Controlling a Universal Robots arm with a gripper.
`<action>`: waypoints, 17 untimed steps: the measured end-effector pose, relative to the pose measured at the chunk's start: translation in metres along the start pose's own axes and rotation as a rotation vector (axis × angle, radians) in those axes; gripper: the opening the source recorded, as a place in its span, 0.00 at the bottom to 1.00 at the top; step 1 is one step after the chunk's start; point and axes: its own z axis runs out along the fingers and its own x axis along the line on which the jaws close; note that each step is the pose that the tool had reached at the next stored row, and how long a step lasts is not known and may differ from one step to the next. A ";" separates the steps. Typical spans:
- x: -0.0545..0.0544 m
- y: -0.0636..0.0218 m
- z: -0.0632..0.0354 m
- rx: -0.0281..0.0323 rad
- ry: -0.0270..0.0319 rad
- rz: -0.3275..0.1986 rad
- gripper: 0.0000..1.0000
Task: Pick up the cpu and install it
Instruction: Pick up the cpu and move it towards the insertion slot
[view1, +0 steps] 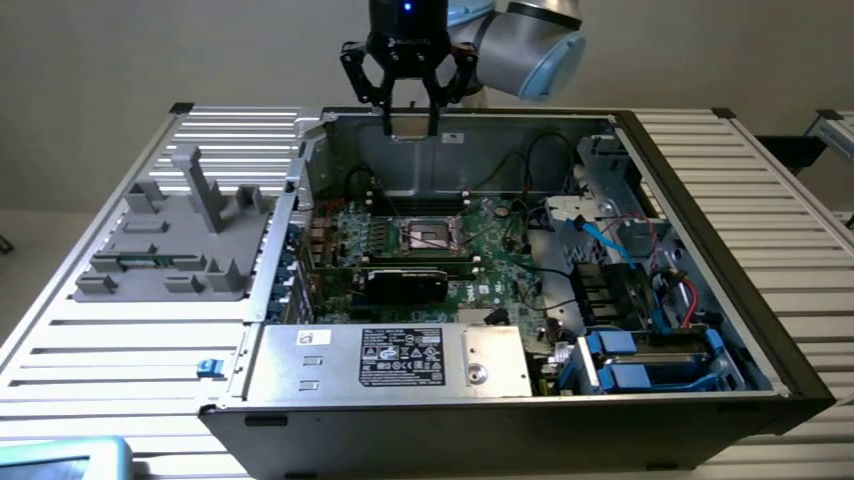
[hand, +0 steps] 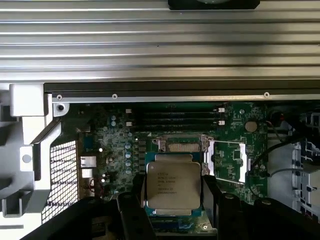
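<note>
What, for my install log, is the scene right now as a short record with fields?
chip: held by its edges between the jaws
place: in the air over the open computer case
socket: on the green board inside the case, apart from the chip
install: not yet done

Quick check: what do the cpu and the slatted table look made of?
The cpu: silver-grey metal lid, satin sheen with printed text; thin green rim, probably circuit board. The slatted table: pale grey ribbed slats with soft highlights, likely aluminium, possibly painted.
</note>
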 end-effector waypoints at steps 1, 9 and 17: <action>-0.002 0.0000 0.0012 -0.0006 -0.0001 0.001 0.55; -0.020 0.0001 0.0124 -0.0057 -0.0003 0.009 0.55; -0.023 0.0011 0.0215 -0.0196 0.0001 0.016 0.55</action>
